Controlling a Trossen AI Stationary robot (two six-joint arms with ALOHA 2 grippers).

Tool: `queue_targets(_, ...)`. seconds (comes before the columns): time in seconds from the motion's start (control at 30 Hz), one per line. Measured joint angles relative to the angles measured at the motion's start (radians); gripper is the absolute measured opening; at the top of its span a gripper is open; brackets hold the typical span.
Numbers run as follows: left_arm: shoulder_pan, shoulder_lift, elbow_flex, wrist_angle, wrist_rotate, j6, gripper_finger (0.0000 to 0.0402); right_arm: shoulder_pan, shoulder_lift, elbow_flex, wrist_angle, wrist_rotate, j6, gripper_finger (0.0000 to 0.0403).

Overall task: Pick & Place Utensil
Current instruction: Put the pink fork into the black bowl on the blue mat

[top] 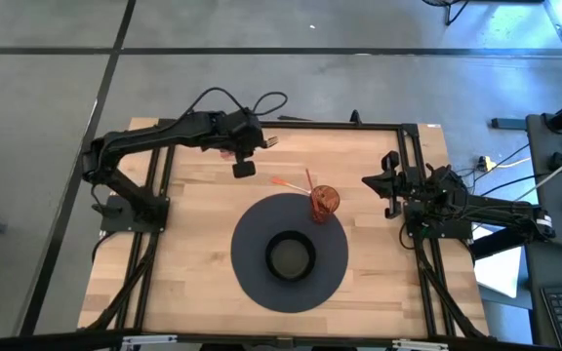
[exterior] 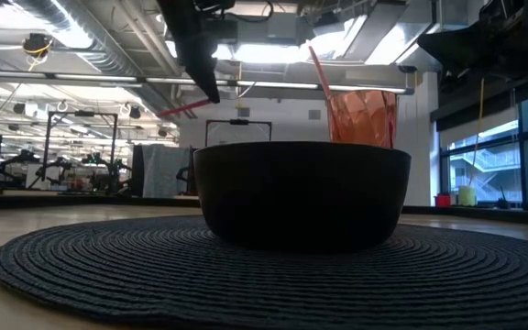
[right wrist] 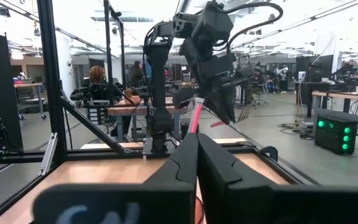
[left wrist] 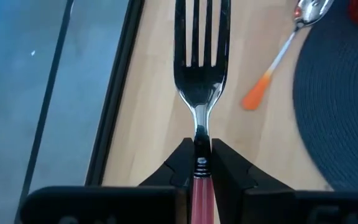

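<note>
The left gripper (left wrist: 202, 163) is pinched on the pink handle of a fork (left wrist: 199, 74), just behind the metal neck, and the fork is carried clear of the table, tines pointing away from the wrist. In the high view this gripper (top: 244, 164) hangs over the far left part of the wooden table (top: 193, 263), near the far frame rail. To its right a spoon with an orange handle (top: 283, 182) lies flat on the wood, its bowl end at the edge of the round dark mat (top: 252, 278). On the far right part of the mat stands an orange cup (top: 324, 202) with a thin red stick leaning in it, and a dark bowl (top: 290, 255) sits at the mat's centre. The right gripper (top: 392, 185) is parked at the right edge of the table, its fingers pressed together on nothing.

The step in hand is judged to be the carry: the fork has been lifted and not yet placed. The cup seems the likely target. The next move would call for a swing to the right over the spoon, the fork being tipped upright and lowered into the cup without knocking it over.
</note>
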Motion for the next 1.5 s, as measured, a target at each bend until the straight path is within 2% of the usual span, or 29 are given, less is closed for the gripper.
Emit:
queue_targets(0.23, -0.015, 0.009, 0.0, 0.0, 0.024, 0.0, 0.0027, 0.0, 0.0, 0.0, -0.003, 0.0, -0.008, 0.0014)
queue_targets(0.5, -0.067, 0.009, 0.0, 0.002, 0.023, -0.011, 0.0027, 0.0, 0.0, 0.0, -0.003, 0.0, -0.008, 0.0006)
queue_targets(0.73, -0.179, 0.014, 0.0, 0.001, 0.08, 0.006, 0.0027, 0.0, 0.0, 0.0, -0.003, 0.0, -0.003, 0.0018)
queue_targets(1.23, -0.403, 0.045, 0.001, 0.086, 0.111, -0.015, 0.0027, 0.0, 0.0, 0.0, -0.004, 0.0, -0.007, 0.0023)
queue_targets(1.33, -0.436, 0.046, 0.001, 0.093, 0.086, -0.032, 0.0027, 0.0, 0.0, 0.0, -0.004, 0.0, -0.006, 0.0023)
queue_targets(1.5, -0.504, 0.06, 0.004, 0.085, -0.043, -0.035, 0.0027, 0.0, 0.0, 0.0, -0.004, 0.0, 0.009, 0.0023)
